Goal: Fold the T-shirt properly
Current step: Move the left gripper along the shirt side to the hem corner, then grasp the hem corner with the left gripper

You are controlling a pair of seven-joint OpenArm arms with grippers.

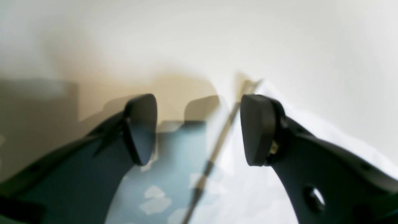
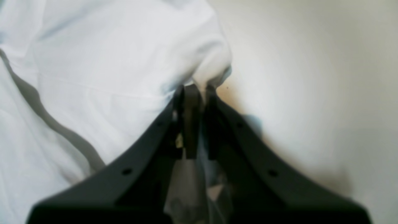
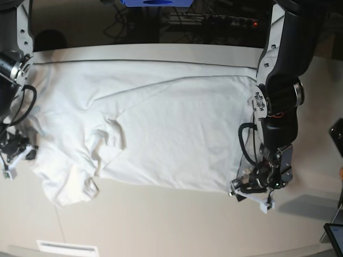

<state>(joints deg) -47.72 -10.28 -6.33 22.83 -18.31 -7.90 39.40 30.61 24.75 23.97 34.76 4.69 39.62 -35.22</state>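
The T-shirt (image 3: 161,123) lies spread over most of the tabletop (image 3: 177,219), reaching its far edge, with bare table along the near edge. It is not flat: creases run across the body, and near the left edge of the base view a sleeve and part of the body are bunched into soft folds.

The right gripper (image 2: 199,93) has its jaws pressed together on a gathered bit of the white cloth, which puckers up where it enters the fingers; in the base view this is at the shirt's bunched edge, close to the table's side. The left gripper (image 1: 199,130) stands with its jaws spread wide and nothing between them, low over the shirt's opposite edge, where a hem line shows just beside one finger.

The shirt looks light, thin and limp, so it will likely sag and trail from any single pinch and wrinkle rather than hold a shape. A hemmed edge or a corner seems the best place to take hold, as doubled cloth gives the fingers more to bite. Lifting from two matching points should keep the fold even.
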